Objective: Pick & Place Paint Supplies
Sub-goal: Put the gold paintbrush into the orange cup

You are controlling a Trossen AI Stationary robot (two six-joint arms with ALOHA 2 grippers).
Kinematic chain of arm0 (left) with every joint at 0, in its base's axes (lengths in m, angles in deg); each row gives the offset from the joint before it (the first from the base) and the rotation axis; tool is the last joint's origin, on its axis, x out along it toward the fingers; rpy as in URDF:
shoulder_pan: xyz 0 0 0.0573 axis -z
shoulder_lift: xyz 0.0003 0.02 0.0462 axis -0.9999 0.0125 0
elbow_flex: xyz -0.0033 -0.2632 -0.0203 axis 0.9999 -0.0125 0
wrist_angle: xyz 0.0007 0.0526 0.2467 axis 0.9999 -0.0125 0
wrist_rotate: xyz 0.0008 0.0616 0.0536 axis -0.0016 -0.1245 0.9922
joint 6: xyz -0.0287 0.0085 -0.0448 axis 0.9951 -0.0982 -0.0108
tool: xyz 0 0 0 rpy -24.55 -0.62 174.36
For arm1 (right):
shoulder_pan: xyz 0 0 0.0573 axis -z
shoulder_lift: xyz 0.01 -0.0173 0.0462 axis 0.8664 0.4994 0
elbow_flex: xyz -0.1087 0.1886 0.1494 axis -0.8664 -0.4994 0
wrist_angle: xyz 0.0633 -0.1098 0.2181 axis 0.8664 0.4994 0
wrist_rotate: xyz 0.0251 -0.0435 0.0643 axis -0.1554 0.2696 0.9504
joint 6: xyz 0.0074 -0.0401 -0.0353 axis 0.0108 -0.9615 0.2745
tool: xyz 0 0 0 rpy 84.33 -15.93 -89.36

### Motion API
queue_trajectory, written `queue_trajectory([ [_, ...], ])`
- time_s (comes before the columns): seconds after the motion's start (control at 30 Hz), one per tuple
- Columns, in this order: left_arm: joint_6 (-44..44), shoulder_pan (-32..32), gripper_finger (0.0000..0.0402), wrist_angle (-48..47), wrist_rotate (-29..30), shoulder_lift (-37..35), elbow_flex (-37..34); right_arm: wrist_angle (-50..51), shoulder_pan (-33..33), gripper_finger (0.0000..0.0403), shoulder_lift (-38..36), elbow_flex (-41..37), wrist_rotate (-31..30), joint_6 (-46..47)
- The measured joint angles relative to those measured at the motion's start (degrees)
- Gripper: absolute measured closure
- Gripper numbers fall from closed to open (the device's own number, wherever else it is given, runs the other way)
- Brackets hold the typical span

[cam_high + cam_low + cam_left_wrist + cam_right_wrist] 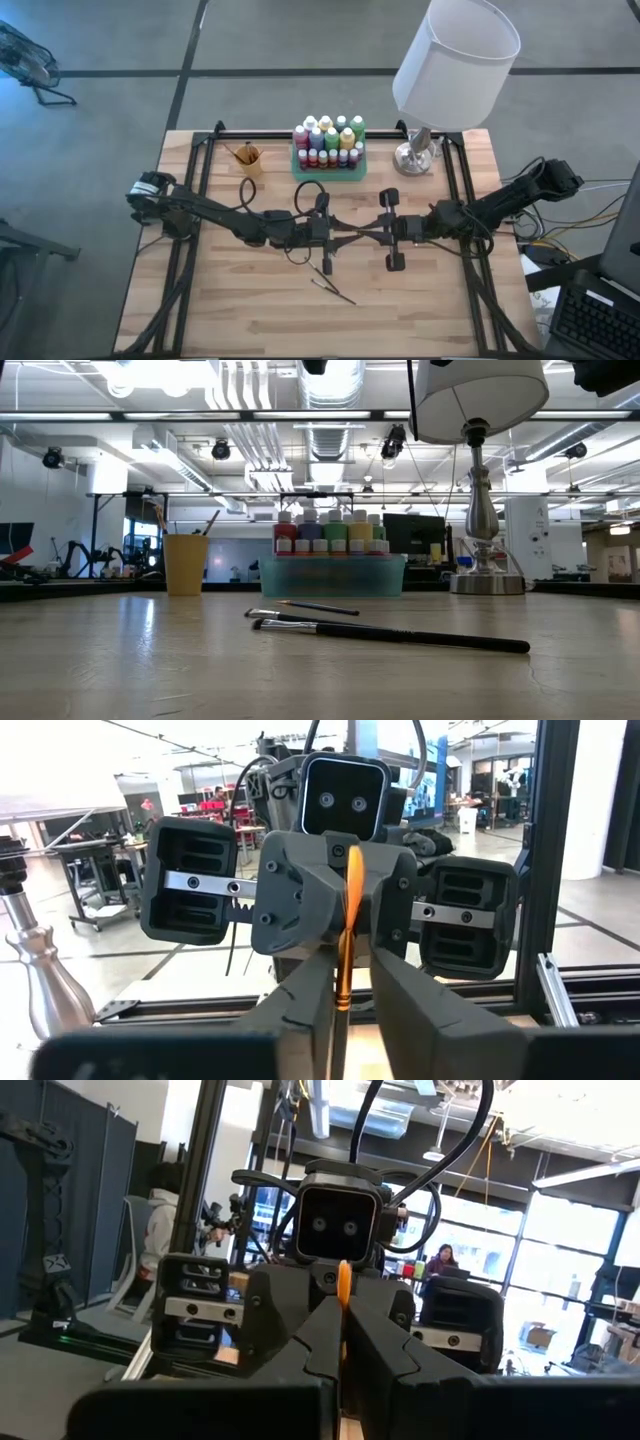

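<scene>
An orange-handled paintbrush [352, 895] stands upright above the table's middle, between my two grippers, which face each other. My left gripper [350, 237] comes from the left and my right gripper [366, 235] from the right, and only the right is shut on it. Three dark-handled paintbrushes [335, 292] [327, 262] lie flat on the wood near the grippers. Paint bottles [328, 138] in several colours stand in the green tray [328, 172] at the back. The low view shows neither gripper. My left gripper is closing around the brush's orange handle [344, 982] with its two fingers [300, 1005]. They come level from the table's left and lie across the brush, which stands upright, clear of the table. My right gripper pinches the same orange handle [344, 1285] between its two fingers [375, 1335], level from the table's right and across the brush. The brush stays upright in the hold.
A small yellow cup [248, 160] with brushes in it stands left of the tray. A lamp with a white shade [455, 55] stands on its metal base [415, 158] at the back right. Black frame rails [200, 170] run along the table's sides.
</scene>
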Motion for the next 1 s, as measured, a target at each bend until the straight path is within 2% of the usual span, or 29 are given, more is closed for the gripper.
queue_trajectory([
  [0.23,-0.07,-0.07,0.0388,-0.13,0.04,-0.02,-0.02,0.32,-0.02,0.0394,0.0,0.0,0.0,0.27],
  [0.6,-0.04,-0.07,0.0389,-2.99,0.19,-0.17,0.66,0.76,-0.04,0.0388,0.0,0.0,-1.48,3.35],
  [0.77,-0.63,-0.14,0.0389,-5.28,1.5,-0.72,0.68,3.99,-0.04,0.0331,-1.22,0.0,-5.49,5.82],
  [0.87,-1.98,0.49,0.0389,-7.96,6.1,-2.26,0.66,8.23,0.01,0.0283,-3.81,0.01,-7.97,7.3],
  [1.0,-4.7,1.7,0.0389,-10.81,13.75,-5.16,-0.09,15.17,-0.01,0.0221,-7.49,0.0,-7.97,9.45],
])
